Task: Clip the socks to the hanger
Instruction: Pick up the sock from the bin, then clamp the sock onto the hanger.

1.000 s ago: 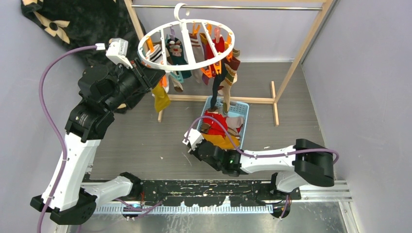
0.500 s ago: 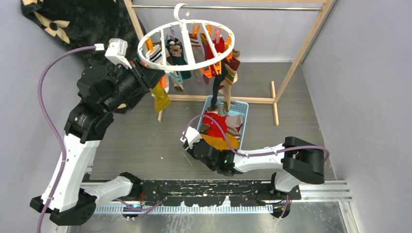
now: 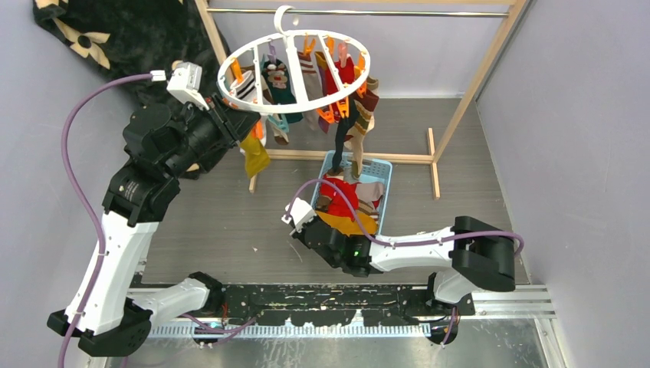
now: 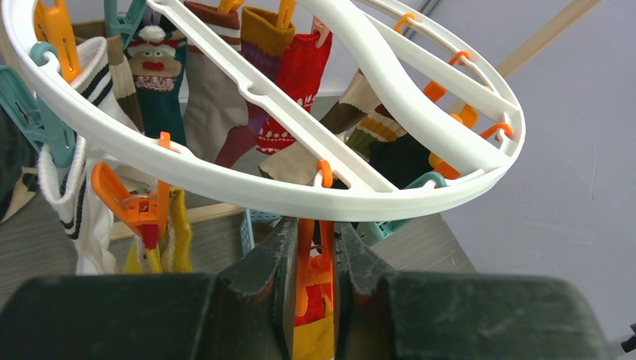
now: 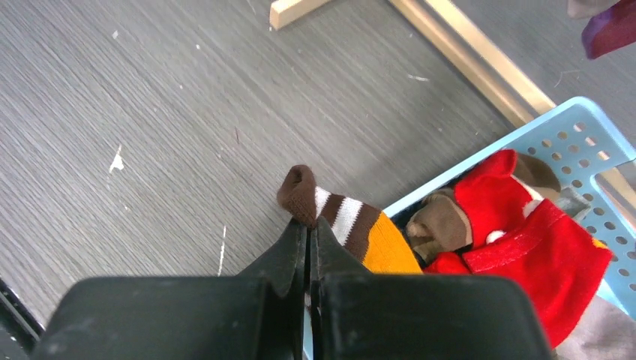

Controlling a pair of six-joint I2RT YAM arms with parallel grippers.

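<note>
Striped sock [image 5: 341, 217] pinched, half hidden, orange clip [image 4: 309, 255] gripped

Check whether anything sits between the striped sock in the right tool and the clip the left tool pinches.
Nothing visible stands between the striped sock and the clip; a mustard sock hanging beside it might get brushed.

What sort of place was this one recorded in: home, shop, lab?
Probably a lab bench dressed as a laundry corner, not a home. Bare grey walls box in a tabletop; on it a wooden rack carries a round hanger of socks above a blue basket.
</note>
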